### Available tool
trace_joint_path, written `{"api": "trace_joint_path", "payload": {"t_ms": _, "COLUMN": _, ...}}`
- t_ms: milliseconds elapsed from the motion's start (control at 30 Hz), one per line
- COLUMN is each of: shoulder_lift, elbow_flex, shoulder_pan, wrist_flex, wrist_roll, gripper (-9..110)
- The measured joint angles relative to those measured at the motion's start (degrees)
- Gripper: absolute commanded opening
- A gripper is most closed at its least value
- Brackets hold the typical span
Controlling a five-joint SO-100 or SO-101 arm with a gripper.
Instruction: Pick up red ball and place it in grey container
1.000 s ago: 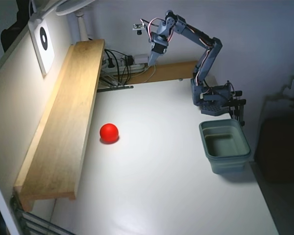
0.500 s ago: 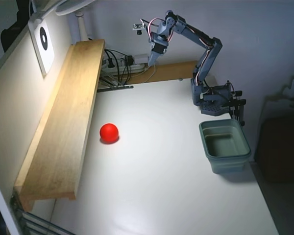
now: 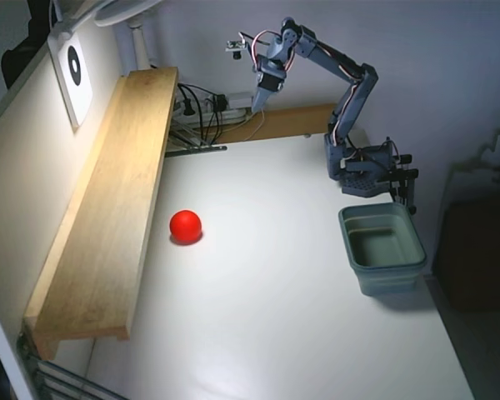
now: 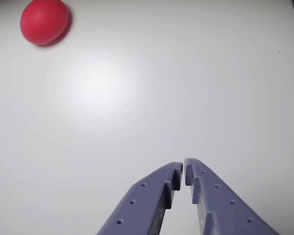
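The red ball (image 3: 185, 225) rests on the white table left of centre, close to the wooden shelf; in the wrist view the ball (image 4: 44, 21) sits at the top left corner. The grey container (image 3: 382, 247) stands empty at the table's right edge, just in front of the arm's base. My gripper (image 3: 257, 103) hangs high over the table's far edge, well away from both the ball and the container. The wrist view shows the gripper (image 4: 183, 170) shut, fingertips together, with nothing between them.
A long wooden shelf (image 3: 108, 208) runs along the table's left side beside the ball. Cables and a power strip (image 3: 202, 112) lie at the far edge under the gripper. The arm's base (image 3: 365, 171) is clamped at the right, behind the container.
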State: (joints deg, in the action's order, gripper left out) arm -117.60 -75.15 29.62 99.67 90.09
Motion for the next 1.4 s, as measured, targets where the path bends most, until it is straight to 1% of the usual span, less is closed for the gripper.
{"api": "trace_joint_path", "payload": {"t_ms": 33, "shoulder_lift": 0.0, "elbow_flex": 0.0, "shoulder_pan": 0.0, "wrist_flex": 0.0, "wrist_roll": 0.0, "gripper": 38}}
{"api": "trace_joint_path", "payload": {"t_ms": 533, "shoulder_lift": 0.0, "elbow_flex": 0.0, "shoulder_pan": -0.2, "wrist_flex": 0.0, "wrist_roll": 0.1, "gripper": 38}}
{"api": "trace_joint_path", "payload": {"t_ms": 900, "shoulder_lift": 0.0, "elbow_flex": 0.0, "shoulder_pan": -10.9, "wrist_flex": 0.0, "wrist_roll": 0.1, "gripper": 38}}
{"api": "trace_joint_path", "payload": {"t_ms": 1400, "shoulder_lift": 0.0, "elbow_flex": 0.0, "shoulder_pan": -11.3, "wrist_flex": 0.0, "wrist_roll": 0.1, "gripper": 38}}
